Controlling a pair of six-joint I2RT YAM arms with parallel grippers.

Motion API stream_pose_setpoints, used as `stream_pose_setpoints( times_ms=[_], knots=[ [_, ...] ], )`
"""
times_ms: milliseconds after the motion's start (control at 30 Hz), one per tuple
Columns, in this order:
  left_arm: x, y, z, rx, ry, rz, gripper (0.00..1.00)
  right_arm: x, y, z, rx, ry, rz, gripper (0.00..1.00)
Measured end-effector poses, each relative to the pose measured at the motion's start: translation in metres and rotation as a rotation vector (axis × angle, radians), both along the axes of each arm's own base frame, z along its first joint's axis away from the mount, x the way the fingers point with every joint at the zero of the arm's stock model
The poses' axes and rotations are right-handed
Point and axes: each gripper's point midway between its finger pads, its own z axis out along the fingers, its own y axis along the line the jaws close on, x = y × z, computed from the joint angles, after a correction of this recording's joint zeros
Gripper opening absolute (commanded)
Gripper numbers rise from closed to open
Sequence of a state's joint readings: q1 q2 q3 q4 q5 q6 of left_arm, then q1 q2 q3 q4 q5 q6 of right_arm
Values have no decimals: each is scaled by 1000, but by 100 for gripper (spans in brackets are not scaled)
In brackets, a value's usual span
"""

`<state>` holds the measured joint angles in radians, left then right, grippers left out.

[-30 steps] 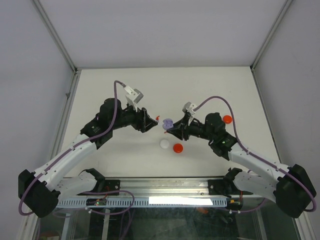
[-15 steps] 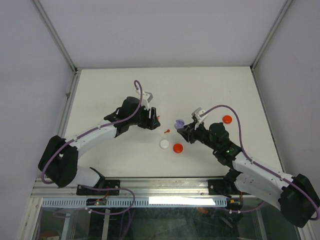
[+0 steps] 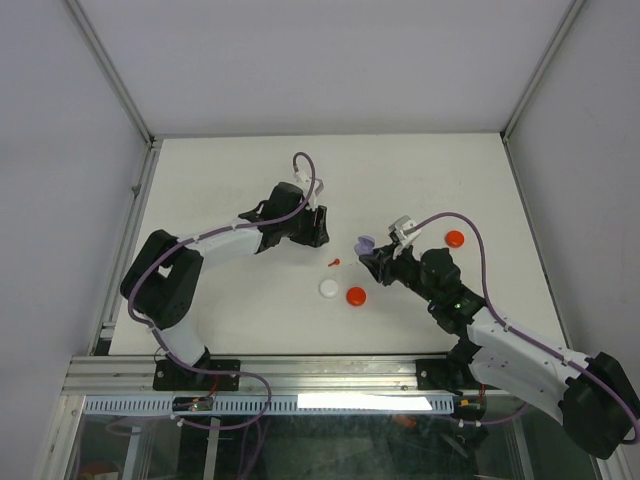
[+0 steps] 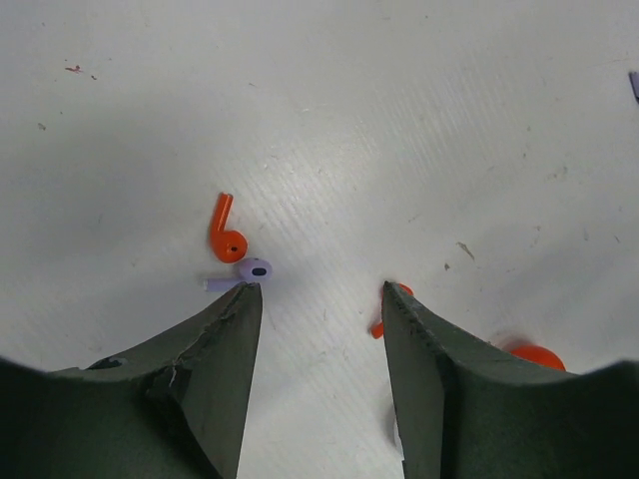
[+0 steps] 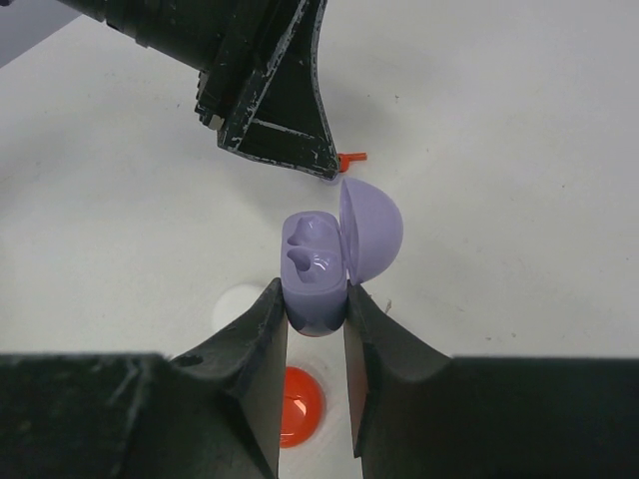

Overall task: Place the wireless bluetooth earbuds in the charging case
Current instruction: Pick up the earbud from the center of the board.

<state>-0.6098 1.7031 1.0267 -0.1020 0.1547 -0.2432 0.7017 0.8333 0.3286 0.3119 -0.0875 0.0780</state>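
Left gripper (image 4: 319, 294): jaws apart with nothing between them, tips low over the table (image 4: 449, 120), so they can straddle a bud.
Purple earbud (image 4: 248, 270): lies flat on the table, just at one fingertip; probably the target, since its colour matches the case.
Red earbud (image 4: 224, 236): just beside the purple one, touching or nearly so.
Second red earbud (image 4: 380, 321): half hidden behind the other fingertip.
Right gripper (image 5: 313, 299): clamped on the lower half of the purple case (image 5: 316, 261), presenting it toward the left arm.
Lid (image 5: 371, 232): swung open sideways, leaving both hollows bare and empty.
Pucks: a white puck (image 3: 329, 288) and a red puck (image 3: 355, 296) lie near the case, not in the way.
Step in hand: judged as lining up on the purple bud; no bud is in the case yet.
Risk: the jaws could catch the red bud too.
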Motion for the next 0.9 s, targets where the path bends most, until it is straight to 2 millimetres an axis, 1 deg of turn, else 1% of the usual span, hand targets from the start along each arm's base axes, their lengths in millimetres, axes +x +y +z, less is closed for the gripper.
stream_pose_setpoints(
  times_ms=[167, 333, 533, 667, 767, 900],
  knots=[
    [6, -2, -12, 25, -1, -12, 52, 1, -1, 1, 3, -6, -7, 0],
    [8, 1, -25, 61, 5, -16, 52, 0, -3, -3, -2, -1, -13, 0],
    [13, -2, -30, 73, 2, -27, 52, 1, -4, -3, -3, -1, -20, 0],
    [18, -5, -38, 87, 5, -37, 51, 2, -5, -3, -2, -1, -24, 0],
    [17, -4, -43, 96, 14, -39, 50, 2, -5, -3, -1, -1, -26, 0],
    [16, -4, -45, 98, 18, -39, 46, 2, -5, -2, 2, -3, -27, 0]
  ],
)
